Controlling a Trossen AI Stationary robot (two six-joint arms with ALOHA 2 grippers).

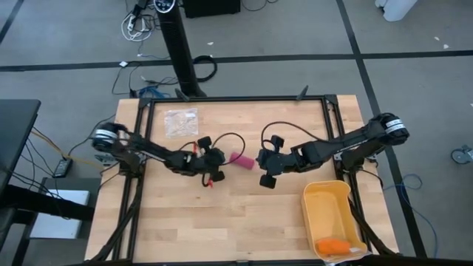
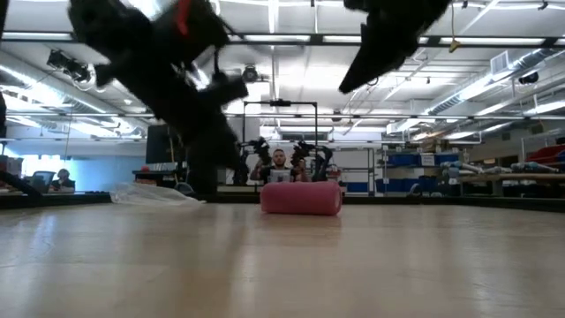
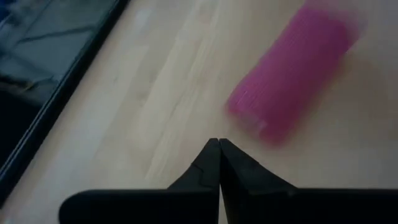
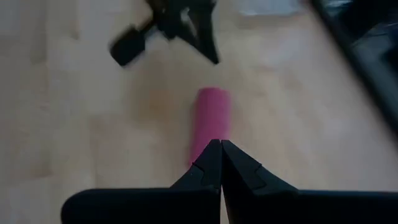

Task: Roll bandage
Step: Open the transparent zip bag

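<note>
I see the bandage (image 1: 241,160) rolled, lying free mid-surface between both grippers — left gripper (image 3: 219,144) and right gripper (image 4: 221,144) hover just beside it, fingers pressed together, holding nothing; bare wood surrounds it.

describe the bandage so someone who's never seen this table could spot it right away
Start at the wooden table and look to its middle, in the gap between the left gripper and the right gripper, both shut and touching nothing. The bandage lies there on its side as a small pink roll. It is the only pink thing: the clear plastic bag and the yellow bin lie off near the edges.
</note>
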